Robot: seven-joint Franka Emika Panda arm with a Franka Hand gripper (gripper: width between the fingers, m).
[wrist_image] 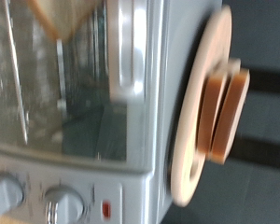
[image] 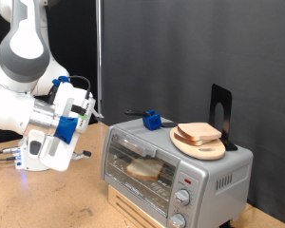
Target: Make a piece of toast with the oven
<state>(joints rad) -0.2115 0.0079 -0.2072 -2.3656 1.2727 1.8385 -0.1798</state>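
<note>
The silver oven (image: pixel 176 171) stands on a wooden base at the exterior view's lower right, its glass door closed. The piece of toast (image: pixel 145 171) lies on the wire rack inside, behind the glass. My gripper (image: pixel 83 152) hangs in the air to the exterior view's left of the oven, a short gap from the door and touching nothing. The wrist view faces the oven (wrist_image: pixel 131 112) up close: the toast (wrist_image: pixel 61 17) shows through the glass, with two knobs (wrist_image: pixel 61 201) and a red mark (wrist_image: pixel 106 209) on the panel. The gripper's fingers do not show there.
A round wooden plate (image: pixel 201 147) with stacked bread slices (image: pixel 198 134) sits on the oven's top, next to a blue object (image: pixel 152 120) and a black stand (image: pixel 221 112). The same plate (wrist_image: pixel 198 121) and slices (wrist_image: pixel 224 112) fill the wrist view's side. A dark curtain hangs behind.
</note>
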